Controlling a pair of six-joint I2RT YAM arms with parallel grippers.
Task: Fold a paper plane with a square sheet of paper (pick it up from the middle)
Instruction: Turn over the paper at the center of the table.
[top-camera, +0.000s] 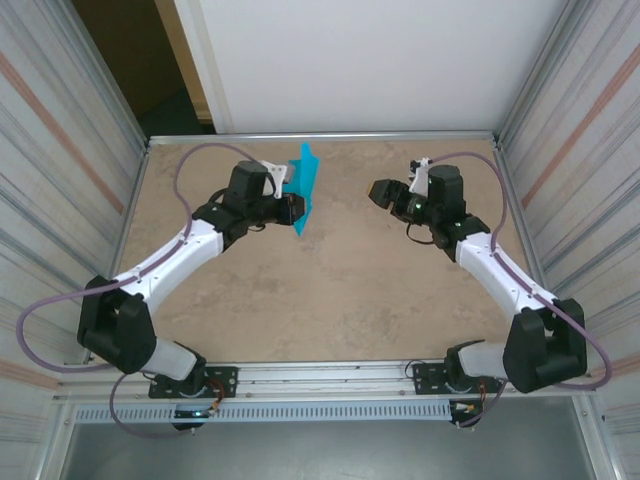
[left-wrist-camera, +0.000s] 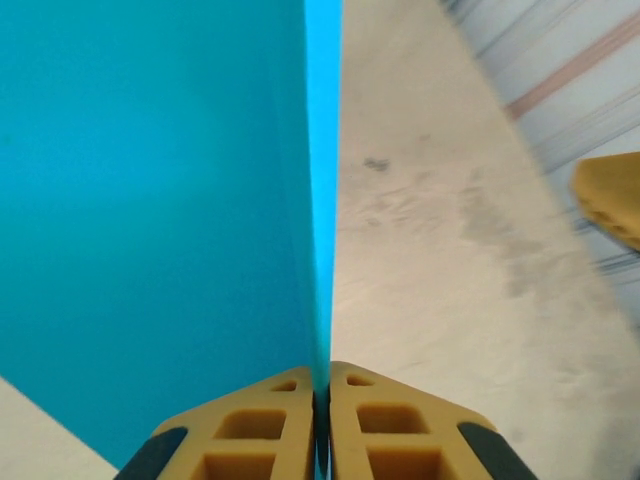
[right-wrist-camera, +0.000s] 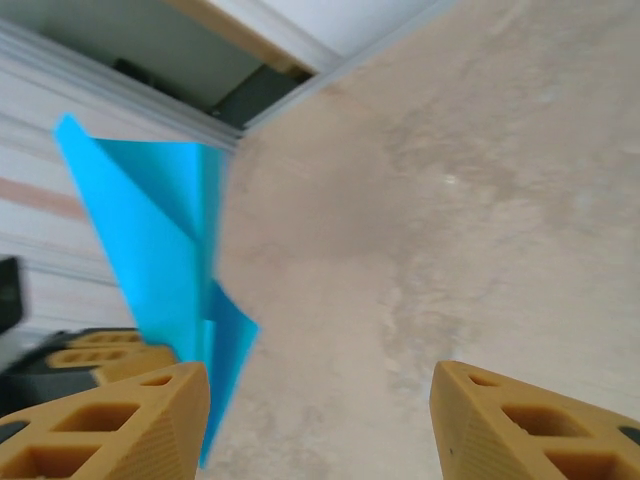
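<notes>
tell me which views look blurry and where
top external: sharp and evenly lit, the paper crisp. left wrist: the fingers sharp, the table and wall beyond smeared. right wrist: the table and paper edges soft, slightly blurred.

left gripper clamped, right gripper spread, both seemingly raised
</notes>
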